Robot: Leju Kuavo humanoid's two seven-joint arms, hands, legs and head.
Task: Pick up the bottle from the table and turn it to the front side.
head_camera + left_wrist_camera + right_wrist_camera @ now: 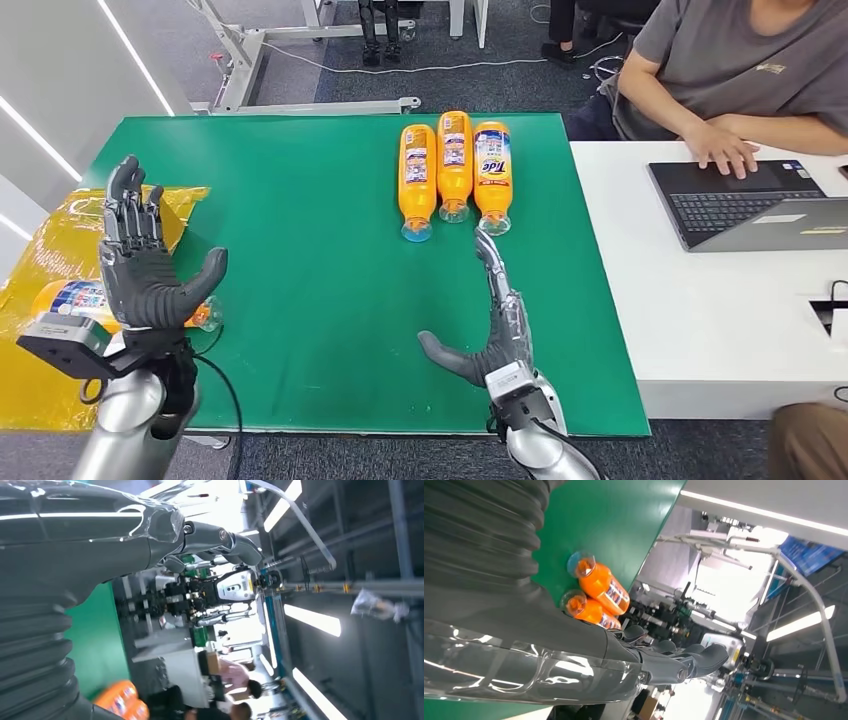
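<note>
Three orange plastic bottles with clear caps lie side by side on the green table mat [300, 250], caps toward the robot. The right hand [490, 330] is stretched flat with fingers apart and holding nothing, its fingertips [484, 240] well above the level of the rightmost bottle [492, 175], which appears to be the one about to be picked. That bottle shows a front label reading "Tide"; the middle bottle [454, 160] and the leftmost bottle [417, 178] show small-print labels too fine to read, probably their backs. The left hand [145, 265] is raised, palm open, fingers spread and empty; behind its fingers another orange bottle [85, 298] lies on a yellow plastic bag [40, 240], probably set aside there.
</note>
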